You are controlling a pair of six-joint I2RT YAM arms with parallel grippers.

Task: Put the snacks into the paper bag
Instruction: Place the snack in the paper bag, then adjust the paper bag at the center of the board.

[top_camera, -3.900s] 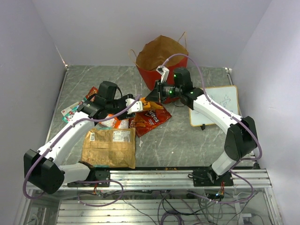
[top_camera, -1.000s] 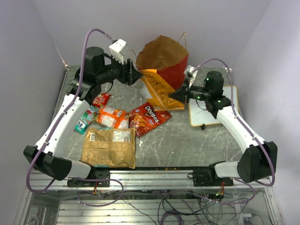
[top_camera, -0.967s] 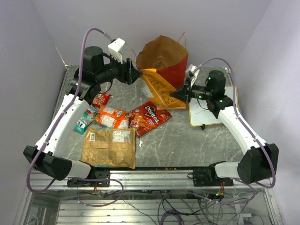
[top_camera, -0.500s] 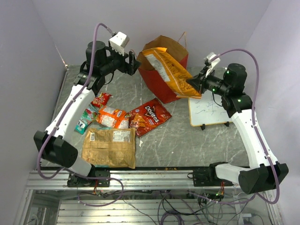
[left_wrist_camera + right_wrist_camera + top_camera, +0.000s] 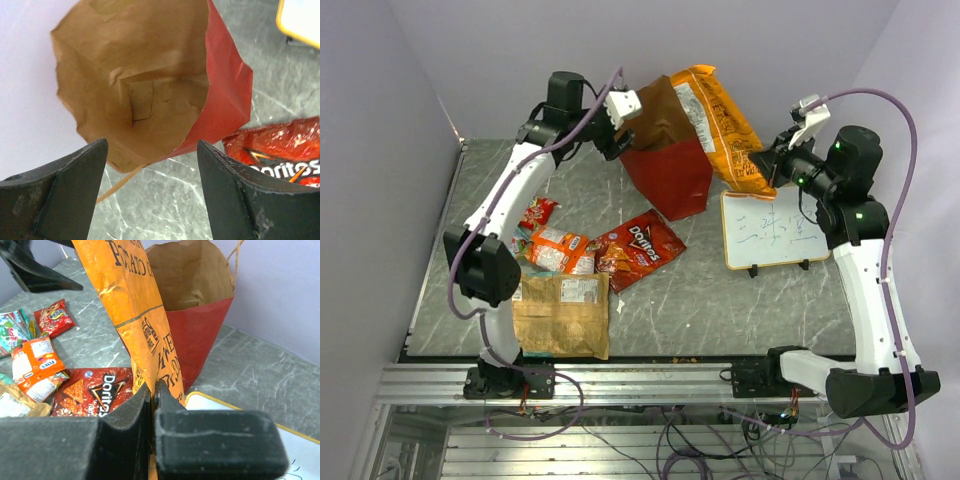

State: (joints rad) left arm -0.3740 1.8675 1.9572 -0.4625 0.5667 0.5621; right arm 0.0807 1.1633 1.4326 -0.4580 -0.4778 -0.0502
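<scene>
The job is at its first drop. The right gripper (image 5: 772, 168) is clamped tight on one end of the orange potato chip bag (image 5: 720, 120) and holds it in the air. The long packet slants up from the fingers and across the right side of the red paper bag (image 5: 672, 182). The packet is above and beside the bag's mouth, and no part of it is inside.

The left gripper (image 5: 151, 147) hangs at the left rim of the paper bag with its fingers spread wide and nothing between them. It looks at a slant into the kraft-brown interior, which appears bare to the bottom. I cannot tell whether a finger touches the rim.

The other snacks lie on the grey table (image 5: 710, 300), well apart from the mouth: the Doritos bag (image 5: 640, 245), an orange packet (image 5: 560, 250), a small red packet (image 5: 535, 212) and the big kraft-brown pouch (image 5: 560, 315). The whiteboard (image 5: 775, 228) lies to the right of them.

As I judge it, the right arm next has to swing the packet's free end over the opening. Then it can tip the packet end-first into the mouth and let go. The packet is long against the width of the mouth, so it could catch the rim or push the bag over.
</scene>
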